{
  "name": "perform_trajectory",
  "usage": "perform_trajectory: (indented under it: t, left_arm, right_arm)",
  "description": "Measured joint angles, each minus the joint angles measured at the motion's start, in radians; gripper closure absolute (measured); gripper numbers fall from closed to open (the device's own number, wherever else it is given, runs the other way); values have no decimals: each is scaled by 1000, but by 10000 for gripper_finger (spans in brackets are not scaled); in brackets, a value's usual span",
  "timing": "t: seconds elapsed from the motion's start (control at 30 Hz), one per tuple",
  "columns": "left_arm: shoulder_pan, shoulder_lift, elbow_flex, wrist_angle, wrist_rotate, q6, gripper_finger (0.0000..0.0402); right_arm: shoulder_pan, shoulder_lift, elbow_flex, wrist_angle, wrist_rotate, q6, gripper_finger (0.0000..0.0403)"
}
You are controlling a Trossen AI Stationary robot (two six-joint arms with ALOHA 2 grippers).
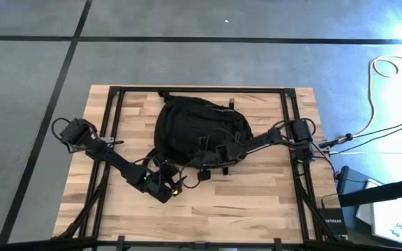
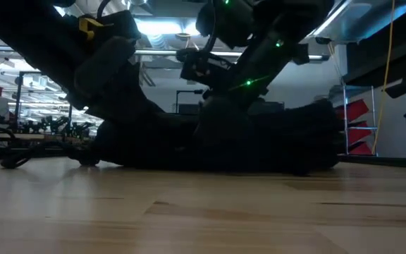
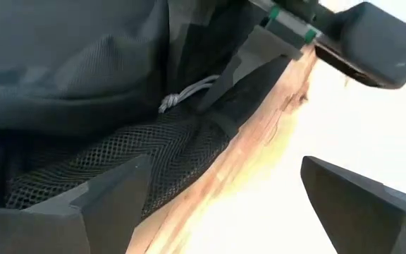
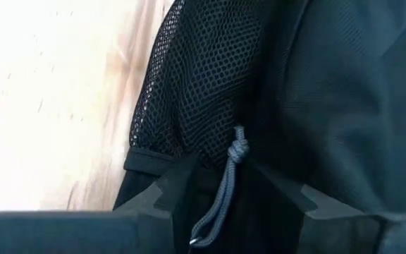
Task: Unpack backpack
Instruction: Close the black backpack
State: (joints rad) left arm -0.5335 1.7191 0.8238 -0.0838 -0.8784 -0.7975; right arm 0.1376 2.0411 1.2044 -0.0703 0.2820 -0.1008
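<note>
right now the right gripper sits low against the near side of the backpack, its two fingers parted with a grey knotted zip cord hanging straight down the gap between them; nothing is pinched yet. the cord's long axis runs along the line of the fingers, so a straight closing of the jaws should catch it. beside the cord lies a black mesh pocket, and beyond that the bare wooden table.

outward from there, the backpack lies flat in the far middle of the table, rounded and black, with its straps trailing toward the near edge. the right arm reaches in from the right and ends at the bag's near right flank.

the left gripper is also spread wide and holds nothing. it hovers at the near left corner of the bag, looking along the mesh edge, where a pale cord knot shows.

by my judgement the right gripper is the nearer one to a zip pull, so the coming pull falls to it.
</note>
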Motion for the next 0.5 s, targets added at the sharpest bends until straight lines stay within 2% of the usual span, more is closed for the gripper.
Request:
perform_trajectory:
  t: [0.17, 0.33, 0.5]
  left_arm:
    - [0, 24, 0, 7, 12, -5, 50]
    - [-1, 33, 0, 26, 14, -5, 50]
    - [-1, 33, 0, 26, 14, -5, 50]
  right_arm:
    - [-9, 12, 1, -23, -106, 21, 293]
    - [-1, 10, -1, -33, -130, 12, 298]
    - [-2, 11, -2, -37, -181, 9, 352]
